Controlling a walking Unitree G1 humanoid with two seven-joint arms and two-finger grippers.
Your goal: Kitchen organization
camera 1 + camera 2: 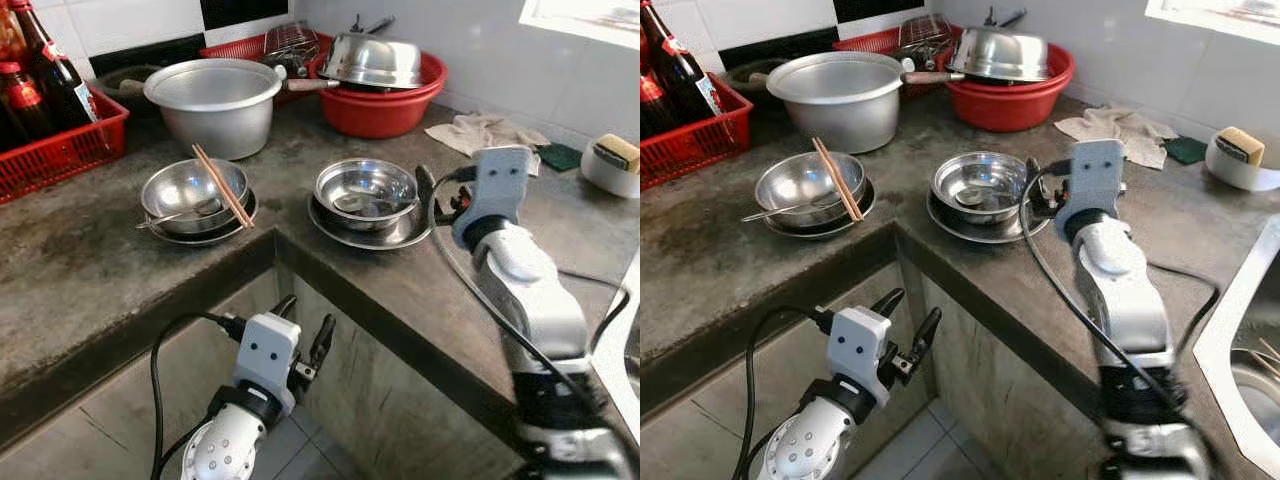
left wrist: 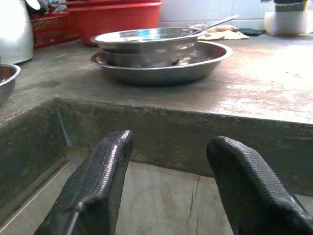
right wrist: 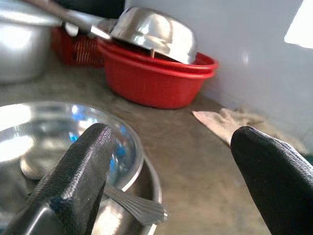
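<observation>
A steel bowl with a spoon in it sits on a steel plate near the counter's inner corner. To its left, a second steel bowl holds a pair of chopsticks and a spoon, also on a plate. My right gripper hovers open at the right rim of the centre bowl, with one finger over the bowl. My left gripper is open and holds nothing. It is below the counter edge, in front of the corner.
At the back stand a big aluminium pot, a red basin with an upturned steel bowl, and a red crate of bottles. A cloth, a sponge in a white dish and a sink are to the right.
</observation>
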